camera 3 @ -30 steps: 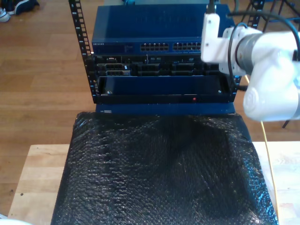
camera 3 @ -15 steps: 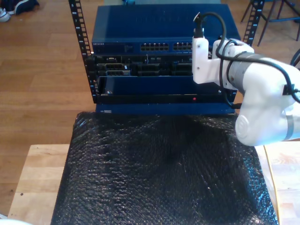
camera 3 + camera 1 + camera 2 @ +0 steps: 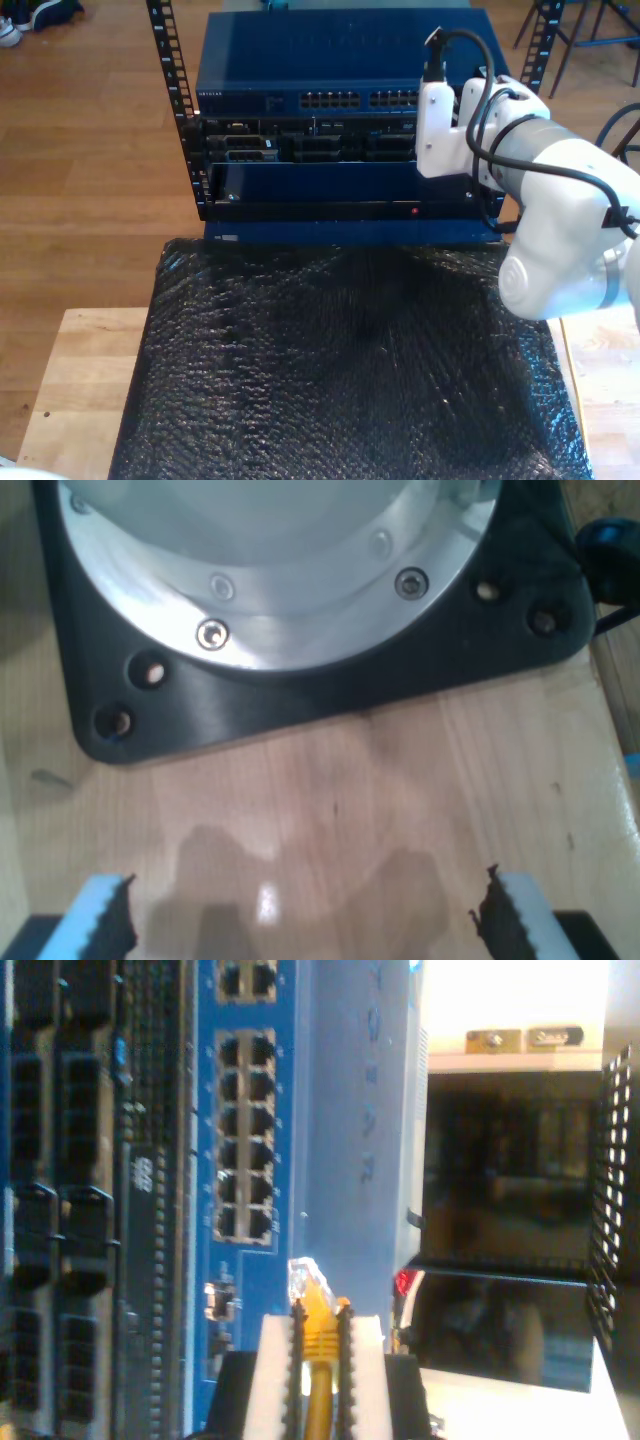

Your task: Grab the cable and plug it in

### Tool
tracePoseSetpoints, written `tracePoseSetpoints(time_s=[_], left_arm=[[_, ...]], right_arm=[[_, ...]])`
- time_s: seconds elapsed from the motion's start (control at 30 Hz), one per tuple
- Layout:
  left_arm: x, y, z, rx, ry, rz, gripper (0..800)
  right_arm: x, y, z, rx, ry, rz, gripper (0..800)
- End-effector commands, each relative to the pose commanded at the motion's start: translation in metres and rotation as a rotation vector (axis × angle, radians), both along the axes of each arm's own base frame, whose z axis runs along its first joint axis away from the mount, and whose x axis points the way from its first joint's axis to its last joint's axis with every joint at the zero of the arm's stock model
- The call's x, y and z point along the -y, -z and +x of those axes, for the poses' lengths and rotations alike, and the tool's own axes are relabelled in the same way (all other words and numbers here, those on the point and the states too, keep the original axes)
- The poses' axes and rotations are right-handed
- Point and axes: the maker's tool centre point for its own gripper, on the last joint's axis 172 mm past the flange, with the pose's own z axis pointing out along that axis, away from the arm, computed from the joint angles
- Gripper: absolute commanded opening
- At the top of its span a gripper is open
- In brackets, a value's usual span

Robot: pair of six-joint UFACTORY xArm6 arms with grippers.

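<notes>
At the switch face: second hand [image 3: 318,1360] is held just short of the blue switch [image 3: 330,60], in the upper right of the exterior frame.
Second hand state: pads pressed together on the cable [image 3: 319,1385], pinched just behind its plug.
Cable location: pale yellow cable seen between the white pads [image 3: 273,1360]; clear connector [image 3: 308,1280] sticks out past the fingertips, apart from the panel.
Key relation: plug long axis is lined up with the hand's reach, pointing toward the switch front; nearest port block [image 3: 245,1135] lies just ahead of the clip and offset to one side, so a small sideways correction is judged needed before pushing in.
Contact: none seen between connector and any port.
First hand [image 3: 300,920]: jaws spread wide, nothing held, parked over bare wooden desk [image 3: 400,800] beside a black arm base plate [image 3: 250,695].
Nearer arm: second, by far; cable already in it.
Step judged: grab done, insertion not yet done.
Risk: clip orientation versus port cannot be told at this blur.
</notes>
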Motion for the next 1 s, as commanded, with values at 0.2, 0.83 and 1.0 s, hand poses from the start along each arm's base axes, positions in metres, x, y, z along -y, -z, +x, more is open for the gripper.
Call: tracePoseSetpoints(time_s=[0.2, 0.83, 1.0], left_arm=[[0.0, 0.0, 0.0, -0.001, 0.001, 0.0, 800], [0.0, 0.0, 0.0, -0.001, 0.001, 0.0, 800], [0.0, 0.0, 0.0, 0.0, 0.0, 0.0, 800]], right_arm=[[0.0, -0.006, 0.011, 0.079, 0.006, 0.013, 0], [0.0, -0.005, 0.0, 0.185, 0.013, 0.036, 0], [0.002, -0.002, -0.003, 0.183, 0.039, 0.057, 0]])
